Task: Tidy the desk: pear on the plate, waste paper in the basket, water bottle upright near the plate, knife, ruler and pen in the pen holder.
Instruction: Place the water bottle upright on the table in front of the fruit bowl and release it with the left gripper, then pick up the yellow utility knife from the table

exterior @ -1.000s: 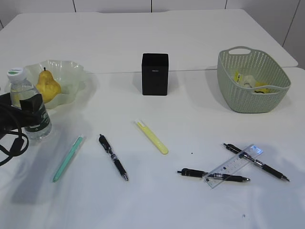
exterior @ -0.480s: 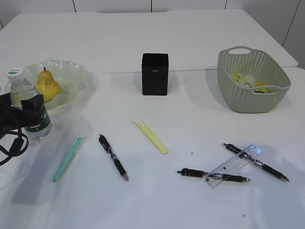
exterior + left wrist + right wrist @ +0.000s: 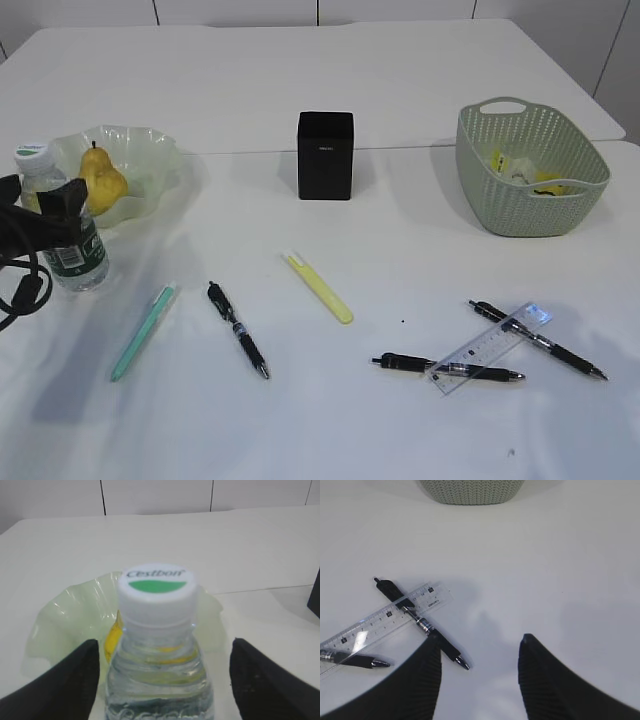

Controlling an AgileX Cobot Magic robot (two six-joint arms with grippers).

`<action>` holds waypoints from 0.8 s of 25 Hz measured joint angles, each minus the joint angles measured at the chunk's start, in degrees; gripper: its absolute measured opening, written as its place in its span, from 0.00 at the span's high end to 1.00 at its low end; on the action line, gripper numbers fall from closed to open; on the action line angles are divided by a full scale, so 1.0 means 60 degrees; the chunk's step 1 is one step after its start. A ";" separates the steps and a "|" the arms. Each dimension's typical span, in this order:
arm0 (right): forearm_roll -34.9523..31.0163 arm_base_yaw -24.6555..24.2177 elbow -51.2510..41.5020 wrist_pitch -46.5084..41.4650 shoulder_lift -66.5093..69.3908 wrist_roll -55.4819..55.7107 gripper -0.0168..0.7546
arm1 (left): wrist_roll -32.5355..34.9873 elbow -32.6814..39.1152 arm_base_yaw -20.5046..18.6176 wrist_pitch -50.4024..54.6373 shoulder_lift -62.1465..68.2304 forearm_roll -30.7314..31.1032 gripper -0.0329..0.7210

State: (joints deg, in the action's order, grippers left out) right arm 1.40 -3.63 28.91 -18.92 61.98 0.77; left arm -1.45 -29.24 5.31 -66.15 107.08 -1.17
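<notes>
The water bottle stands upright on the desk just in front of the plate, which holds the pear. My left gripper is open around the bottle's neck, both fingers clear of its sides. My right gripper hangs open over bare desk, out of the exterior view. Beside its left finger a black pen lies under the ruler. The pen holder stands mid-desk. Waste paper lies in the basket.
A slim yellow knife, a teal stick and a black pen lie loose in the middle. Two more black pens cross the ruler at the front right.
My left gripper's jaws have widened off the water bottle and the gripper has risen a little along it. The bottle stays standing. Nothing else moved.
</notes>
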 joint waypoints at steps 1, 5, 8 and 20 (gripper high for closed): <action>0.0000 0.0000 0.0000 0.0000 0.0000 0.0000 0.45 | 0.0000 0.0000 0.0000 0.0000 -0.0025 0.0000 0.19; 0.0000 0.0000 0.0000 0.0000 0.0000 0.0000 0.45 | 0.0000 0.0226 0.0000 0.0014 -0.0259 0.0045 0.19; 0.0000 0.0000 0.0000 0.0000 0.0000 0.0000 0.45 | 0.0000 0.0473 0.0000 0.0014 -0.0367 -0.0007 0.17; 0.0000 0.0000 0.0000 0.0000 0.0000 0.0000 0.45 | 0.0000 0.0586 0.0000 0.0099 -0.1271 0.0001 0.17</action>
State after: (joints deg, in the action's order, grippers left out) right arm 1.40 -3.63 28.91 -18.92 61.98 0.77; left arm -1.45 -25.72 5.31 -65.55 99.45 -1.16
